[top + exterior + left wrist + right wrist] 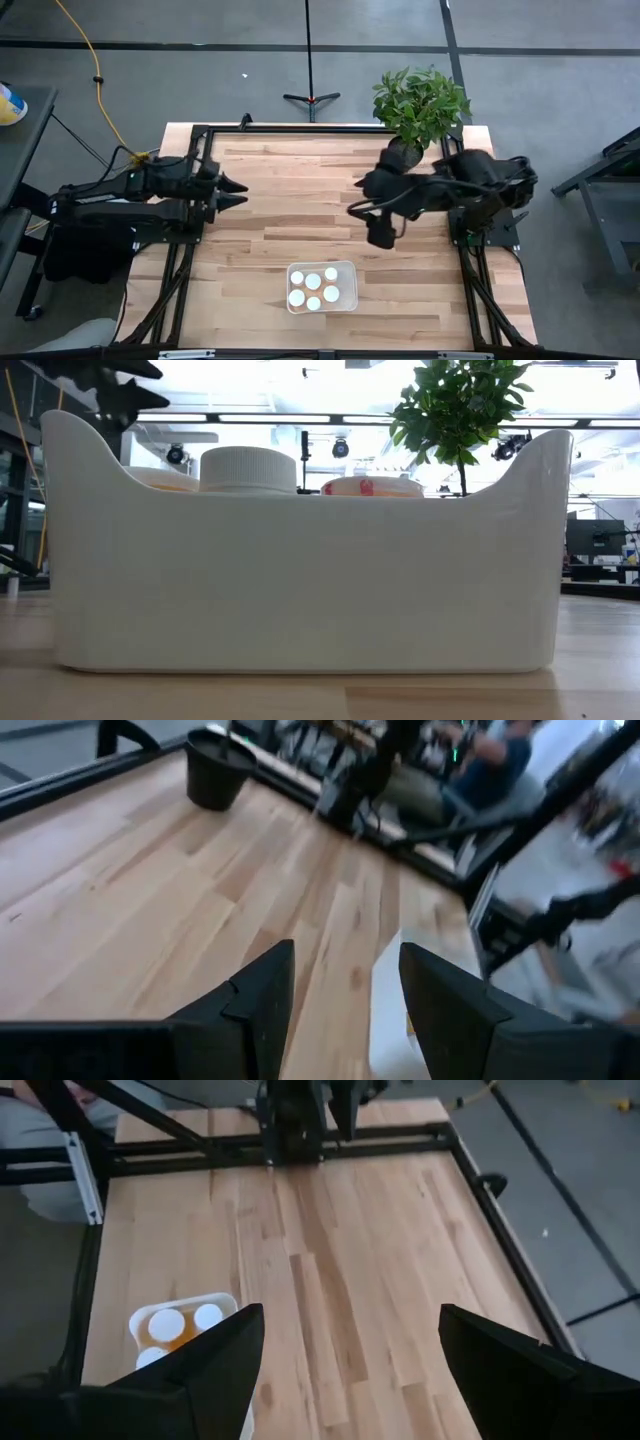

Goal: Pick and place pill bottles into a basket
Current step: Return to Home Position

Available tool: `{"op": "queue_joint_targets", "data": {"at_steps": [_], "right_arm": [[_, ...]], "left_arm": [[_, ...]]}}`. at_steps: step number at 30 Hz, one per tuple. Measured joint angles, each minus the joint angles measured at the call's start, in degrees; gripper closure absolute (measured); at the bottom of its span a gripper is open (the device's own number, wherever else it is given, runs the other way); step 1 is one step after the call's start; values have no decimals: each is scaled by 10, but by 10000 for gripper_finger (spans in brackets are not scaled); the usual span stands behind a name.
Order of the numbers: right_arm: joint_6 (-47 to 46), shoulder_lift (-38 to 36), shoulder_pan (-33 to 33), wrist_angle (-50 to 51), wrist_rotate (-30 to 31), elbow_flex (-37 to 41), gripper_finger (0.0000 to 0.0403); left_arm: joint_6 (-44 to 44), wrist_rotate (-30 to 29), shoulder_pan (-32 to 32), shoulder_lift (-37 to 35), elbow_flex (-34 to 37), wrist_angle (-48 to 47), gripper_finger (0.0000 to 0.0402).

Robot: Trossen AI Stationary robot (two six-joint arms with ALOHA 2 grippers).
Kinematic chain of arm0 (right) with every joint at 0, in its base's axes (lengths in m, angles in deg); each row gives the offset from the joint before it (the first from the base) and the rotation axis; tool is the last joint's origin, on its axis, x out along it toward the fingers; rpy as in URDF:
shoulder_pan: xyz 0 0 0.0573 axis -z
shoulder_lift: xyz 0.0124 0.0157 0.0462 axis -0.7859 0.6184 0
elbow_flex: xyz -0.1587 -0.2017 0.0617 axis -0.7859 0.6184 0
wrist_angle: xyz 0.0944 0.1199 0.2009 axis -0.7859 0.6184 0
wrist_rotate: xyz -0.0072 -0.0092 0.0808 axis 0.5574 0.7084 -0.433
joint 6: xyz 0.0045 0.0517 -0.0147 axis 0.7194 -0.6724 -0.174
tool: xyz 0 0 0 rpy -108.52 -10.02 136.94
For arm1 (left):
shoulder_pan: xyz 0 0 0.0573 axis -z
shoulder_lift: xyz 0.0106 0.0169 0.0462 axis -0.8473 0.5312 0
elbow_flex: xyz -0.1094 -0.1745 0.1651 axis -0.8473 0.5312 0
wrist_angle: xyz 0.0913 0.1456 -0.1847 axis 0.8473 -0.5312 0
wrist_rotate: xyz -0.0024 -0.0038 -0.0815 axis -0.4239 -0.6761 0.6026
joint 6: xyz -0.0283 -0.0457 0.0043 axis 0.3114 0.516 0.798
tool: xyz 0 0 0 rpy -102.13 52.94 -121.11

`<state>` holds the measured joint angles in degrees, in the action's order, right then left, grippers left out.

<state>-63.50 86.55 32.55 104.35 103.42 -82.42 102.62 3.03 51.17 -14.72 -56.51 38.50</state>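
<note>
Six pill bottles (313, 280) sit in the basket (352, 270), well apart from the left gripper (240, 192) and nearer the right gripper (378, 236), both with fingers spread apart above the tabletop (300, 180).

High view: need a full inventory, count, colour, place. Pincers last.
pill bottles: six, white caps, all in the basket
basket: one, whitish, by the table edge away from the plant
plant: one, green, dark pot, table's right corner
table: one, light wood
cable: one, yellow, on the floor beyond the left arm
left pincer: open, empty, over table's left side
right pincer: open, empty, over table's right side
</note>
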Motion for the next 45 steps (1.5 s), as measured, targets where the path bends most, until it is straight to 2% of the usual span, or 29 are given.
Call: {"op": "queue_joint_targets", "data": {"at_steps": [3,8,11,15,19,23,27,32,36,39,45], "right_arm": [[14,-16,-11,-3,25,0,111],[5,-44,-28,-16,115,0,111],[8,-51,-29,-34,112,3,111],[-11,-73,-30,-47,126,58,111],[-86,-152,-38,-91,173,207,111],[-91,-276,-46,-281,167,411,111],[-61,-423,-37,-496,128,601,111],[16,-561,-13,-723,34,790,111],[40,-634,7,-806,14,889,111],[22,-668,31,-810,16,933,111],[40,-684,90,-801,-8,982,111]], "left_arm": [[34,-11,0,-40,25,11,186],[58,-26,0,-90,42,20,186],[1,-14,0,-112,50,72,186],[-78,55,0,-137,69,155,186],[-87,93,0,-155,83,154,186],[-81,110,0,-164,98,152,186],[-81,116,0,-166,107,151,186],[-94,136,0,-167,107,152,186],[-110,140,0,-176,107,152,186],[-124,139,0,-191,107,148,186],[-146,126,0,-227,107,111,186]]}}
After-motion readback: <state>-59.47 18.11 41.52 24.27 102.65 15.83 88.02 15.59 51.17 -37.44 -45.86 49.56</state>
